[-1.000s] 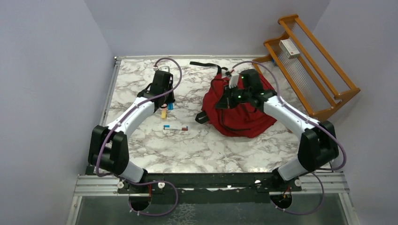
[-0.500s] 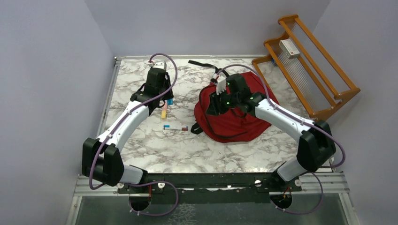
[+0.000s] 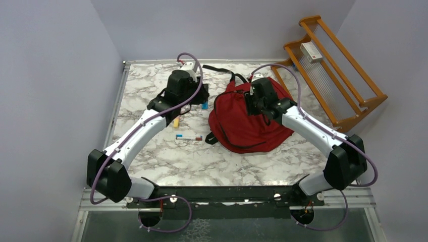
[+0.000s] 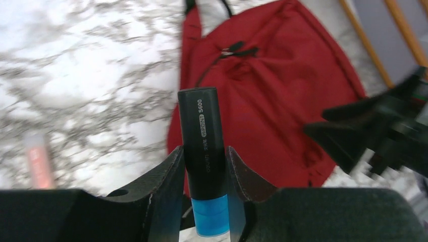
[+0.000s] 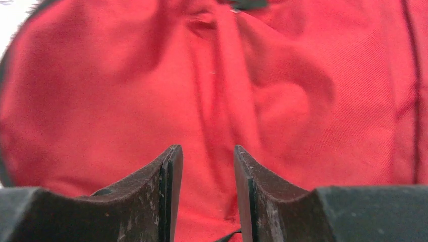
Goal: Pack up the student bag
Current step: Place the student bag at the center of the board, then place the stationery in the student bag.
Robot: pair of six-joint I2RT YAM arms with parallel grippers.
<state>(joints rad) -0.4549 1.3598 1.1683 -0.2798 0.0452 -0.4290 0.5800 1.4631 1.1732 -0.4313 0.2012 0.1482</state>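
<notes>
Lying nearest, just left of the large red fabric student bag (image 3: 242, 128) on the white marble-patterned table (image 3: 136, 85): a slim white pen with blue and red ends (image 3: 189, 137) and a short yellow stick (image 3: 175, 122), probably waiting to be packed. Further back, also left of the bag, left gripper (image 4: 204, 156) clamped narrow on a black cylindrical marker with a blue cap (image 4: 201, 126), pointed bagward, likely for loading. Over the bag's top, right gripper (image 5: 208, 156) partly parted, empty, seemingly poised to pinch fabric and open it. Farthest, right of the bag, a slatted orange wooden rack (image 3: 362, 110).
</notes>
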